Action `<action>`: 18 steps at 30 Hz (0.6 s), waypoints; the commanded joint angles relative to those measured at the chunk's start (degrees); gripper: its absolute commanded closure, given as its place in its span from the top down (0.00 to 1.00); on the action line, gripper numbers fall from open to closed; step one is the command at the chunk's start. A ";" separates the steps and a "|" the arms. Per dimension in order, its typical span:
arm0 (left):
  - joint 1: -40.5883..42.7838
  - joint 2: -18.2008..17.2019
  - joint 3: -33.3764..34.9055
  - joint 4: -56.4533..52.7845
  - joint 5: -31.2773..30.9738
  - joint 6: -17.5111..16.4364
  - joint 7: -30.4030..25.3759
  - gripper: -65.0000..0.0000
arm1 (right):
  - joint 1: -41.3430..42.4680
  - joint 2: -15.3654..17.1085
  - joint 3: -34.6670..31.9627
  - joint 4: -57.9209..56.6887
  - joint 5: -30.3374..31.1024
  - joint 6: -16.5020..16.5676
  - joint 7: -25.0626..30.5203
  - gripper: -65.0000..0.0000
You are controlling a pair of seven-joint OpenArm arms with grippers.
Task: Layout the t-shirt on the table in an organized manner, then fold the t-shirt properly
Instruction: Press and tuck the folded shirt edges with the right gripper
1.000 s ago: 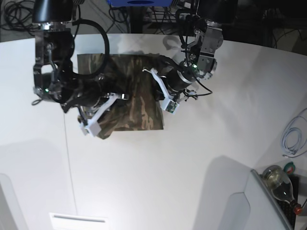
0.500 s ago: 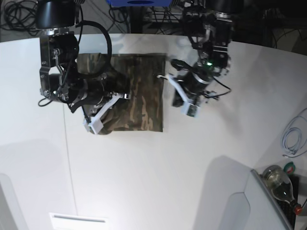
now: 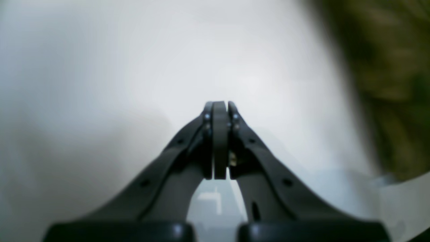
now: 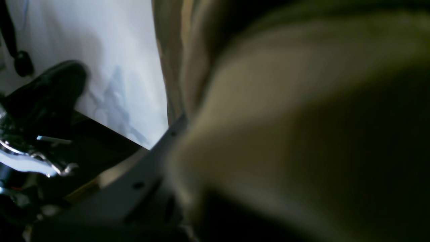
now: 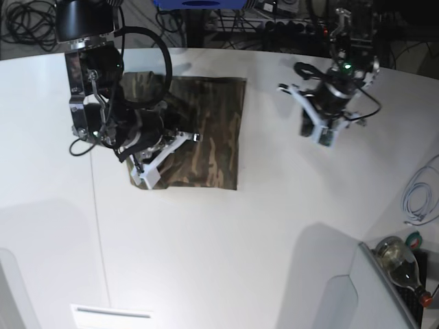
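Note:
The camouflage t-shirt [image 5: 206, 130] lies folded into a rectangle on the white table [image 5: 226, 247], at the back left of the middle. My right gripper [image 5: 146, 176] sits at about the middle of the shirt. In the right wrist view the blurred cloth [image 4: 285, 111] covers the jaws and only one grey finger [image 4: 141, 181] shows, so the gripper is shut on the t-shirt. My left gripper [image 5: 320, 132] is off to the right of the shirt, above bare table. Its fingertips [image 3: 220, 106] are pressed together with nothing between them, and the shirt's edge [image 3: 393, 84] is a blur on the right.
A thin seam [image 5: 100, 226] runs down the table's left part. A coiled white cable [image 5: 418, 199] lies at the right edge. A bottle [image 5: 401, 264] and a grey bin wall [image 5: 381, 295] stand at the front right. Cables [image 5: 27, 20] hang behind the table.
My left arm has drawn away from the shirt's right side toward the back right, shut and empty. The shirt now lies flatter and squarer. My right gripper has stayed on the shirt, shifting slightly right.

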 commanded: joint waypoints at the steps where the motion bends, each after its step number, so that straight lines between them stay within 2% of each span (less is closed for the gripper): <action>1: 0.68 -0.37 -1.67 1.16 -0.34 -0.16 -0.91 0.00 | 0.90 -0.15 -0.61 1.04 0.71 -1.20 1.29 0.00; 5: 1.38 -0.46 -5.98 0.02 -0.34 -0.16 -0.91 0.00 | 1.16 -0.06 -3.16 0.95 0.71 -3.49 2.17 0.00; 9: 1.20 -0.20 -5.80 -2.35 -0.34 -0.16 -1.09 0.00 | 1.34 -0.06 -5.45 0.60 0.71 -4.02 2.52 0.01; 11: 0.94 -0.02 -5.80 -3.23 -0.34 -0.16 -1.18 0.00 | 1.34 -0.15 -6.42 0.95 0.71 -5.60 2.52 0.10; 14: -0.47 1.30 -5.80 -3.76 -0.34 -0.16 -1.18 0.00 | 1.25 -0.50 -6.50 1.75 0.80 -8.06 2.52 0.31; 16: -1.87 2.61 -5.89 -5.43 -0.34 -0.16 -1.18 0.00 | 1.16 -0.59 -6.50 2.36 0.89 -8.06 2.52 0.42; 18: -4.34 4.11 -3.87 -8.51 -0.34 -0.16 -1.18 0.00 | 1.07 -0.59 -8.26 3.24 0.89 -8.24 2.52 0.49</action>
